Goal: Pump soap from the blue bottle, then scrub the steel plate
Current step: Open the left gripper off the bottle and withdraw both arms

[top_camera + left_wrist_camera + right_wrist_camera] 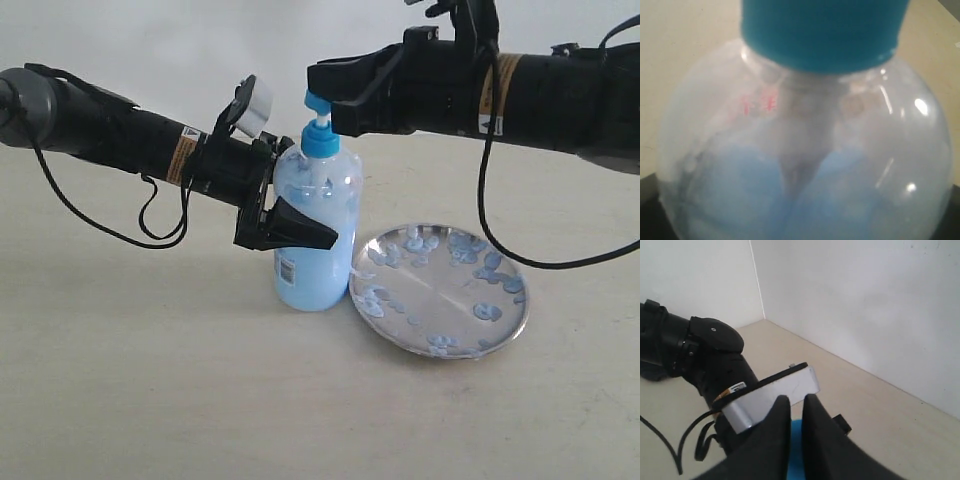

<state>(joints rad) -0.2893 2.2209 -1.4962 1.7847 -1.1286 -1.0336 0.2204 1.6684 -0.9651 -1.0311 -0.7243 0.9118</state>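
Note:
The blue bottle [316,285] stands upright on the table, just left of the steel plate [520,310]. Pale blue soap fills its lower part, and soap blobs [488,272] speckle the plate. My left gripper [312,222] is shut on the bottle's upper body, one black finger [298,228] across its front. In the left wrist view the bottle [805,150] and its blue collar [825,30] fill the picture. My right gripper [318,88] is shut, lying on top of the blue pump head [318,108]. Its fingertips [796,399] sit over the pump head [796,452].
A black cable [487,215] loops down from the right arm behind the plate. The left arm's cable [150,225] sags toward the table on the left. In the right wrist view the left arm's wrist [715,355] and its silver camera housing [770,397] lie just beyond my fingers.

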